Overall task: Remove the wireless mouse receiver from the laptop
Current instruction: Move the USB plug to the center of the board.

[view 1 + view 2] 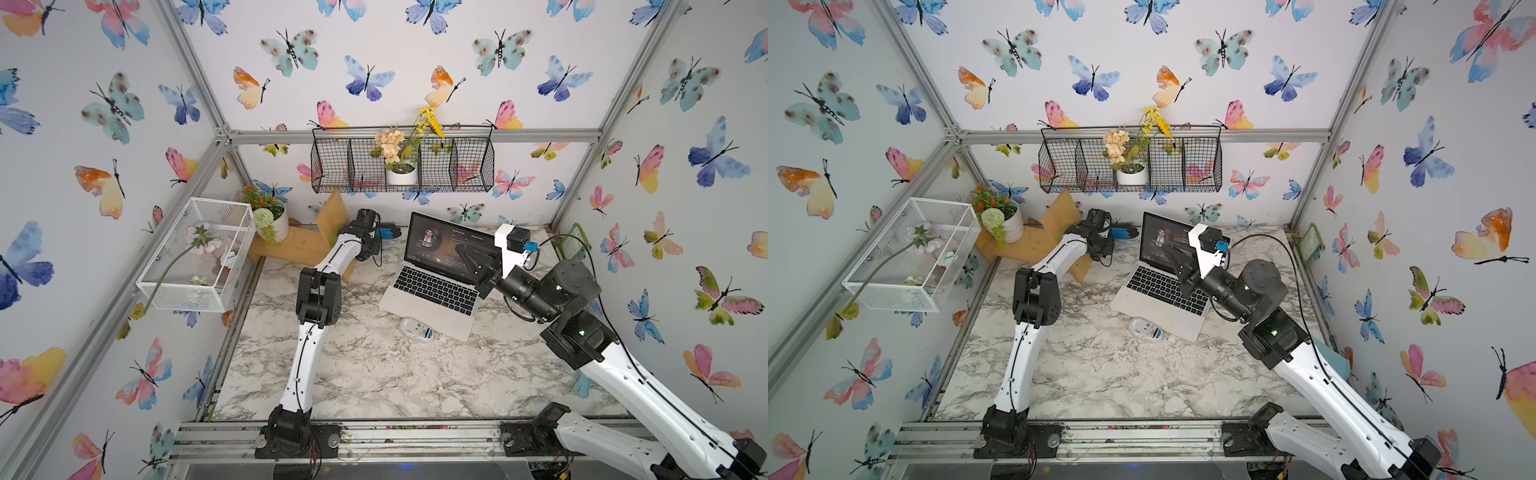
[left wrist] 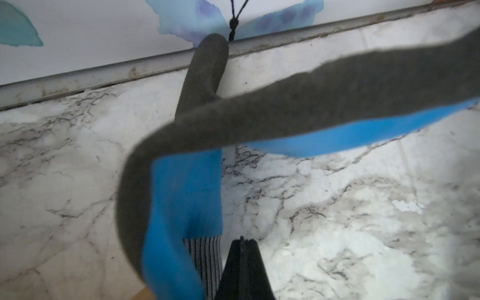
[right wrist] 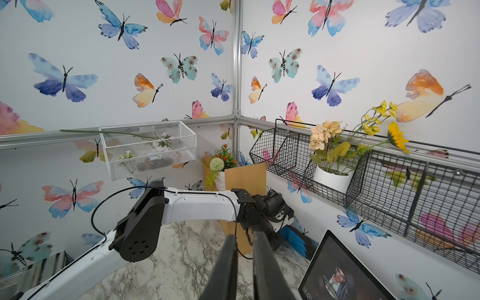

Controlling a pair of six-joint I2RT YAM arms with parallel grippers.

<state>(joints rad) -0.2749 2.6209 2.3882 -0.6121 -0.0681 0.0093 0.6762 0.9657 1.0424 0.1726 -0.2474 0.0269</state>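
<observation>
Two arms stood over the marble counter (image 1: 374,374). We found the laptop (image 1: 432,291) open near the counter's back edge, roughly midway between the left and right edges and turned askew to them. Its dark screen showed a round portrait and lines of text. We could not make out the wireless mouse receiver in any view.

The right claw (image 3: 245,235) hung above the laptop's keyboard, in front of the right part of the screen, pointing toward the counter's back left corner. In the right wrist view its two black fingers (image 3: 228,262) stood slightly apart, and we saw nothing held in the narrow gap.

The left claw (image 2: 242,242) sat low at the back edge, just left of the laptop lid. In the left wrist view its jaws were pressed together at the tips. A blue and grey glove (image 2: 311,104) lay draped just beside it, the striped cuff next to the tips. We could not tell whether the claw pinched any of the cloth.

A white mouse (image 1: 417,330) lay on the counter just beside the laptop's front edge, near that edge's middle. At the back left corner stood wooden blocks (image 1: 291,247) carrying a white pot of flowers (image 1: 280,226).
</observation>
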